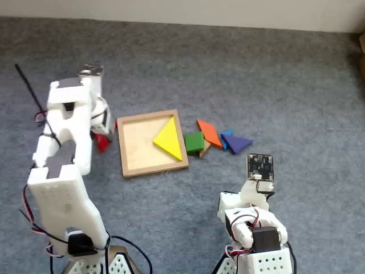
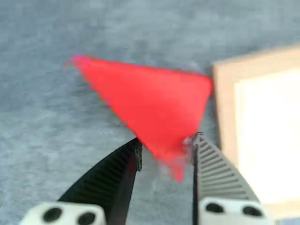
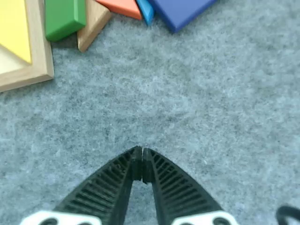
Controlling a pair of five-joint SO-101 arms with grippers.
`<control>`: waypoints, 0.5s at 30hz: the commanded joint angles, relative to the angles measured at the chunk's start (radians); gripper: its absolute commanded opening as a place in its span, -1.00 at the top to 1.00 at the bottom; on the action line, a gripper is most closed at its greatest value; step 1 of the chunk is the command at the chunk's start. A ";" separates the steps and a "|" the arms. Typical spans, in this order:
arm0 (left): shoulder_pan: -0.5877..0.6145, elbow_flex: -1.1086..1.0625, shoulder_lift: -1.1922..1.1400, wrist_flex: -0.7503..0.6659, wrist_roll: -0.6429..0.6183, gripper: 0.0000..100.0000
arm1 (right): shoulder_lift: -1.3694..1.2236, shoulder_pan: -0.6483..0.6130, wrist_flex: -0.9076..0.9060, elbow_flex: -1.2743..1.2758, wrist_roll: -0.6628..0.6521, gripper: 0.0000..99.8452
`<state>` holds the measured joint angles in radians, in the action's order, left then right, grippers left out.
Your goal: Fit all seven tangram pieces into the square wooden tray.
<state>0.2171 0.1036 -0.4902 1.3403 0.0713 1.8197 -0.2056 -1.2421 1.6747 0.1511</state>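
Nearest, along the lower edge of the high view, stand the two white arms. The left arm (image 1: 63, 188) stretches up the left side of the frame. The right arm (image 1: 254, 228) sits folded at lower right.

The left tool (image 2: 165, 145) is partly closed around one narrow corner of the red triangle (image 2: 154, 108). Both fingers (image 2: 208, 164) seem to press on the corner's edges. This triangle (image 1: 101, 141) lies on the grey desk (image 1: 256, 74) just outside the left rim of the square wooden tray (image 1: 122, 149), left of centre in the high view.

The right tool (image 3: 142, 161) is fully closed with nothing in it, above bare desk below the loose pieces.

The tray sits at mid-frame and holds the yellow triangle (image 1: 169, 140) against its right rim. Just right of the tray is the green square (image 1: 194, 141), touching a plain wooden piece (image 1: 204, 150). Further right come the orange parallelogram (image 1: 209, 132), a small light-blue piece (image 1: 227, 136) and the dark blue triangle (image 1: 236, 142), all bunched together.
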 commanded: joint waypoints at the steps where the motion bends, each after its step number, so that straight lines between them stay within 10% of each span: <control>1: -0.067 0.015 0.119 0.008 0.002 0.76 | 0.015 0.012 -0.005 0.101 -0.011 0.96; 15: -0.076 0.022 0.124 -0.025 0.002 0.80 | 0.015 0.012 -0.005 0.101 -0.011 0.96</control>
<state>0.1726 0.1036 -0.4058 1.3418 0.0744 1.8197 -0.2056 -1.2421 1.6747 0.1511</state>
